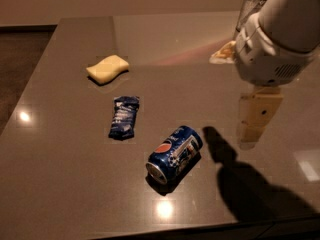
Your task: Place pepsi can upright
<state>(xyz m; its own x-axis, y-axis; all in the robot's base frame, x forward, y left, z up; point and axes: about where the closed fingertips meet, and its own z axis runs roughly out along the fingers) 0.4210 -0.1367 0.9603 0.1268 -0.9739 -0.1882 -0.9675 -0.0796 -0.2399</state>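
The gripper (257, 119) hangs off the white wrist housing at the right of the scene, above the table (60, 184), its pale tan body pointing down. Whether it is open or closed cannot be told from this angle. It carries nothing that can be seen, and the can lies free of it. The arm's dark shadow falls across the near right of the tabletop, its tip just beside the can's far end.

The pepsi can (175, 154) is to the left of the gripper and nearer, apart from it. It lies on its side near the table's near edge. One silver end points near-left, the other end points far-right, and the round logo faces up.

Further left and a little farther back lies a flat crinkled blue snack wrapper (124, 117), close to the can but not touching it. Beyond that, towards the far left, sits a yellow sponge (107, 69). At the far right a clear glass (252, 4) stands behind the wrist, with one of the gripper's pale fingers beside it, partly hidden.

The step in hand looks like the approach, with no grasp made yet and the can not yet upright. The next move probably calls for bringing the gripper left and nearer until it is over the can. It would then need turning so its closing direction crosses the can's round body, and lowering without nudging the can, which would roll easily. Once the can is held, it would have to be tipped onto one silver end and released on bare tabletop away from the wrapper.
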